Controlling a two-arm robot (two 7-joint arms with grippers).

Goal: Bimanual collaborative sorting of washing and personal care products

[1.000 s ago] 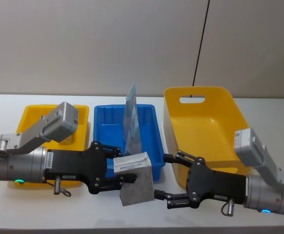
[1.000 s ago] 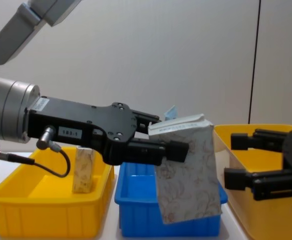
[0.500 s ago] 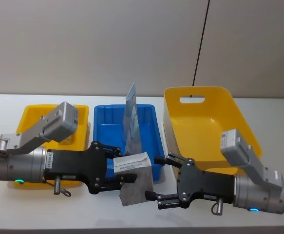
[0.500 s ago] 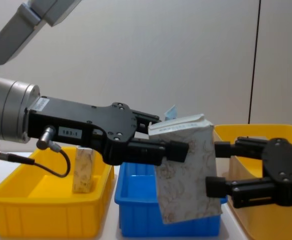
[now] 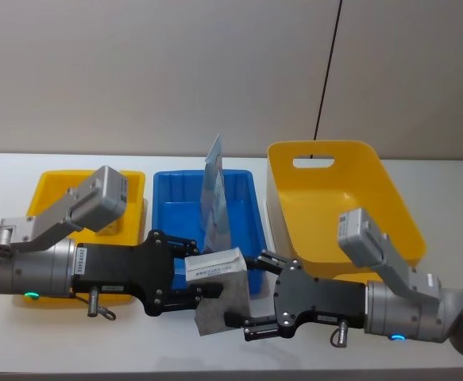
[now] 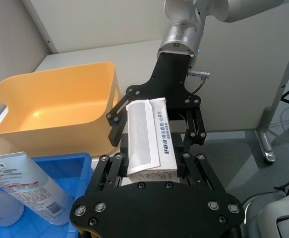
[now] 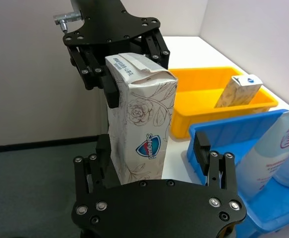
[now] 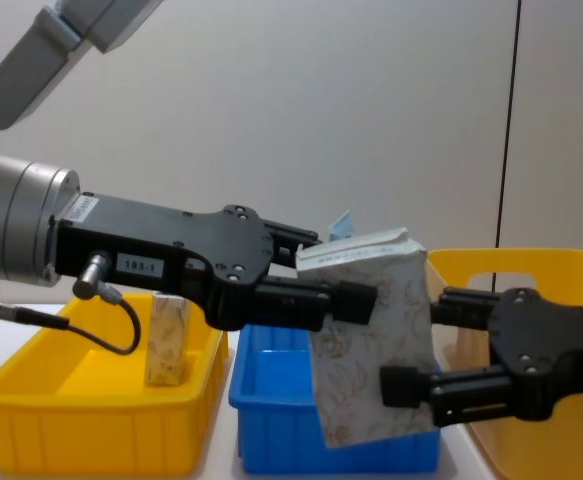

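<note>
Handoff setup, by the look of it. Nearest, up in the air by the front edge of the table (image 5: 445,182): large pack (image 8: 366,350), pinched by its folded white top in the left end effector (image 5: 199,270), clamped tight on it. Long axis roughly upright, slight lean, bottom end free. Just to its right, right end effector (image 5: 245,295) spread wide, fingers straddling the lower body, gap showing on one side. So nothing to chase, probably only a squeeze on its two side faces. Looks like soft papery wrap, tan with a rose swirl print, boxy, likely to dent if crushed. Farther back: small pack (image 8: 168,340) leaning in the shallow yellow bin (image 8: 81,430) toward the left edge, glossy white squeeze tubes (image 5: 215,202) standing in the blue bin (image 8: 271,440), smooth deep yellow tub (image 5: 334,206) toward the right edge.
</note>
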